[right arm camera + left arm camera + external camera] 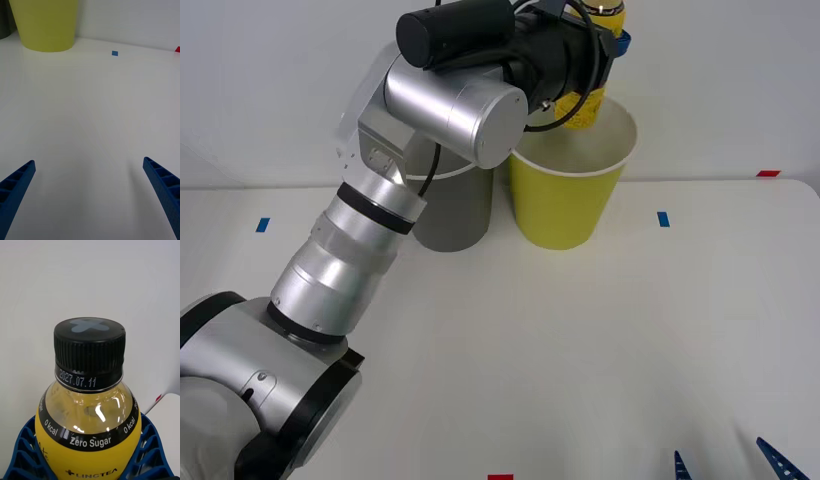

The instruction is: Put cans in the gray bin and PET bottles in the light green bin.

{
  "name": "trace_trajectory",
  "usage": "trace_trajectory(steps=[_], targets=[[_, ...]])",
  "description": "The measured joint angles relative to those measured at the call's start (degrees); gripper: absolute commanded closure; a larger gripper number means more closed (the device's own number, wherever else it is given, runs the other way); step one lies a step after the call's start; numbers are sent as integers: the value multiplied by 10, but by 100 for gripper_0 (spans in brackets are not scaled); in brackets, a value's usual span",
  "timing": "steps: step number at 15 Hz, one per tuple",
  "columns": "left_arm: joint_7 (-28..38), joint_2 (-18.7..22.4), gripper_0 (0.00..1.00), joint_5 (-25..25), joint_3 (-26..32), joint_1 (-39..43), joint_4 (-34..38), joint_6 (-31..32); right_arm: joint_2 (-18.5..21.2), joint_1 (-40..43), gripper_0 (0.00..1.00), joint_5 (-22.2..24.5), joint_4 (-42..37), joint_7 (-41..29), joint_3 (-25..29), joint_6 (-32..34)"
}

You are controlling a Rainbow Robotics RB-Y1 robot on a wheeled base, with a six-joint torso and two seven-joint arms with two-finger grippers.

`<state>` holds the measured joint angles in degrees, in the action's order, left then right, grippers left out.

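Observation:
My left gripper (608, 42) is shut on the PET bottle (585, 105), a small bottle with a yellow label, held upright above the open mouth of the light green bin (565, 200). In the left wrist view the PET bottle (88, 420) shows its black screw cap, and blue fingers (22, 450) clasp its body on both sides. The gray bin (452, 215) stands just left of the green one, partly hidden behind my left arm. My right gripper (730, 465) rests open low over the table's near right edge. No cans are in view.
Blue tape marks (663, 218) and a red mark (768, 173) lie on the white table (580, 350). The light green bin (45, 26) and a blue mark (114, 53) lie ahead of the right gripper (90, 195). A white wall stands behind the bins.

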<state>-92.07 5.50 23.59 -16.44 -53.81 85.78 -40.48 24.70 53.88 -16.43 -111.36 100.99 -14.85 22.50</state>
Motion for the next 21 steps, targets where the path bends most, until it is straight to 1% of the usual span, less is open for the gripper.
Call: trace_trajectory(steps=[6, 10, 11, 12, 13, 18, 19, 21], targets=[[6, 4, 100, 0, 0, 0, -2, 7, 0, 0, 0, 0, 0, 0, 0, 0], [8, -1, 100, 8, -6, 0, -38, 54, 0, 0, 0, 0, 0, 0, 0, 0], [8, -1, 97, 9, -6, 0, -39, 56, 0, 0, 0, 0, 0, 0, 0, 0], [8, -1, 9, 10, -7, 0, -39, 57, 0, 0, 0, 0, 0, 0, 0, 0], [9, -2, 0, 12, -7, -1, -39, 58, 0, 0, 0, 0, 0, 0, 0, 0], [8, -1, 0, 27, -7, -1, -34, 56, 0, 0, 0, 0, 0, 0, 0, 0], [8, 1, 0, 27, -7, -1, -27, 43, 0, 0, 0, 0, 0, 0, 0, 0], [10, 13, 0, 28, -7, -1, 7, -8, 0, 0, 0, 0, 0, 0, 0, 0]])
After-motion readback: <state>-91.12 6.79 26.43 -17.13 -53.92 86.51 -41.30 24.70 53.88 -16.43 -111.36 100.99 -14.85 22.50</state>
